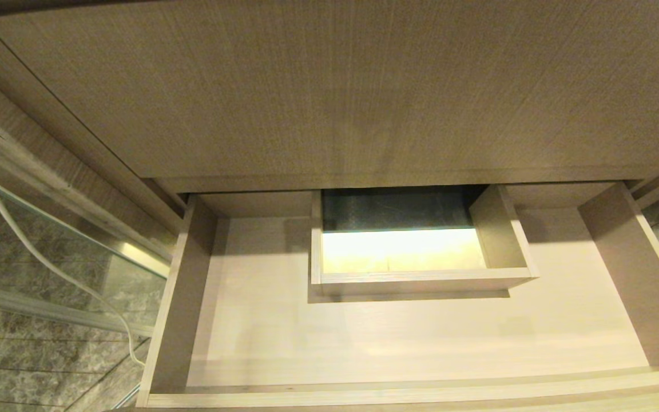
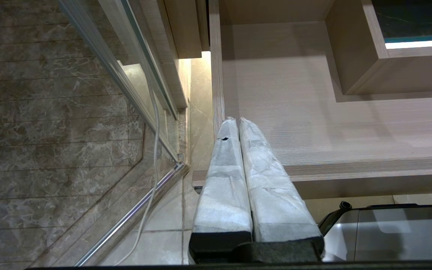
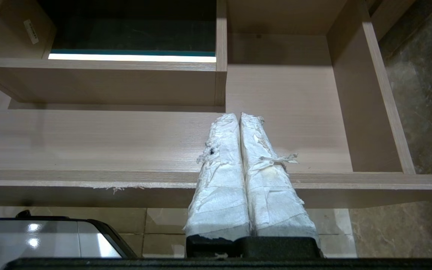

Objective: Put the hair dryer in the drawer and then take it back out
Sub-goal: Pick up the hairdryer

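head view shows the drawer (image 1: 398,343) pulled open and bare, the hair dryer nowhere in sight, both the left gripper (image 2: 238,122) and right gripper (image 3: 237,117) closed on nothing near its front, so finding the dryer likely comes next.

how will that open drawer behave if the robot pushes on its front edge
The drawer looks stiff: board walls and a boxed cutout brace it. With nothing visible inside, it probably slides in easily. A push near one corner, where the left tool hangs, might rack it slightly.
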Robot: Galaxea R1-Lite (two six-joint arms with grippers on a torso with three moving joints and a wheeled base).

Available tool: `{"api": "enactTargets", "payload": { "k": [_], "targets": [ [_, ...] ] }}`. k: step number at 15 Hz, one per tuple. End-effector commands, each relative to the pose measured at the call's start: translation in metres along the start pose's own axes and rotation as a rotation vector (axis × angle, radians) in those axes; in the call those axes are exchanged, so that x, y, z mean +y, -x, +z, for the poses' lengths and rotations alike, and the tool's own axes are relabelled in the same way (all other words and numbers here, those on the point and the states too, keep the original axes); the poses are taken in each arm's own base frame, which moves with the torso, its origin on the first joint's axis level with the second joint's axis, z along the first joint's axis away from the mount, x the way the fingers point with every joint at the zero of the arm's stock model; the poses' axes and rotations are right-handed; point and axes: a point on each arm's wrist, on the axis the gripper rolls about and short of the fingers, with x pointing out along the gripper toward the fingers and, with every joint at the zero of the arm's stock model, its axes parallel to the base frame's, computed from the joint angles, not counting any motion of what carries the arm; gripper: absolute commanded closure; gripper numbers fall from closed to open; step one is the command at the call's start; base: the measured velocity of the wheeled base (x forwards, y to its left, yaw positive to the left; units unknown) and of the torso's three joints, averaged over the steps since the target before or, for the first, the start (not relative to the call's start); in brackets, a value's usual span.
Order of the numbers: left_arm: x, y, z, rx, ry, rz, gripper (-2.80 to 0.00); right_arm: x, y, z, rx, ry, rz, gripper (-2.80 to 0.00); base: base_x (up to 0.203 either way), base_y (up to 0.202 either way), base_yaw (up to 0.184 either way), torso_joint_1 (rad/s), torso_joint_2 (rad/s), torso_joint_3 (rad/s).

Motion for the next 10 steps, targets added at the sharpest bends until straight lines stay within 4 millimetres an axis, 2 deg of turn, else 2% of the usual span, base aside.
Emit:
{"api": "enactTargets", "payload": {
  "k": [1, 6, 10],
  "targets": [
    [0.0000, -0.0001, -0.0002, 0.000, 0.000, 0.000, 0.00, 0.0000, -0.0001, -0.0004, 0.001, 0.000, 0.001, 0.00, 0.000, 0.000, 0.000, 0.000, 0.00, 0.000],
    [0.0000, -0.0001, -0.0004, 0.001, 0.000, 0.000, 0.00, 0.0000, -0.0001, -0.0004, 0.002, -0.002, -0.002, 0.00, 0.000, 0.000, 0.000, 0.002, -0.01, -0.004],
    [0.0000, -0.0001, -0.0004, 0.001, 0.000, 0.000, 0.00, 0.0000, -0.0001, -0.0004, 0.002, -0.002, -0.002, 0.00, 0.000, 0.000, 0.000, 0.135, -0.34, -0.185]
  ]
}}
